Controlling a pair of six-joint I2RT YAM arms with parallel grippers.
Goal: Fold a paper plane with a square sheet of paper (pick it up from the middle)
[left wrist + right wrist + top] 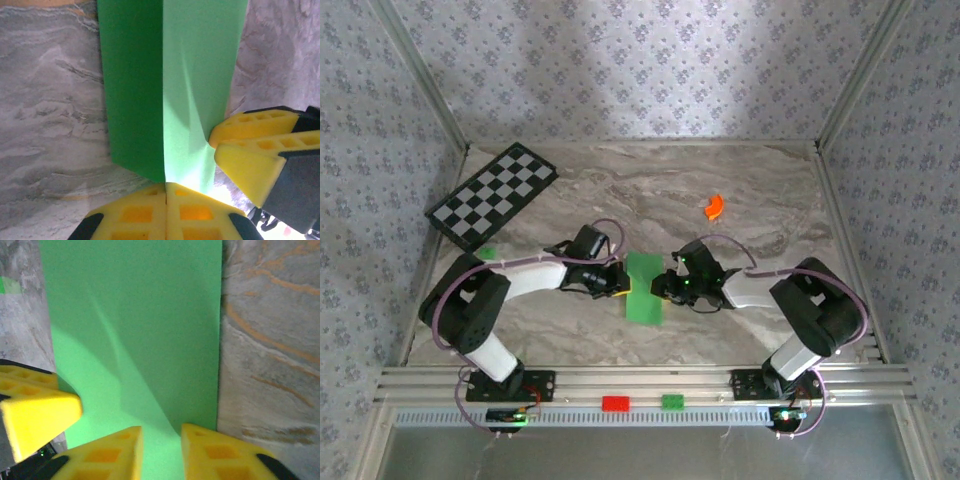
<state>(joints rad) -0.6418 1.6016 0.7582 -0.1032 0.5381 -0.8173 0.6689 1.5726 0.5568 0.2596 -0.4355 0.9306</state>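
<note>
Overhead, centre frame: the square sheet of paper sits folded between my left gripper and right gripper. Left wrist, bottom edge: my jaws are pinched together on the crease. Right wrist, bottom: jaws narrowly apart over the sheet. Early fold, I reckon; next, press that crease flat.

Marble tbl: checkered board, orange piece, green block, green paper prob. resting.
</note>
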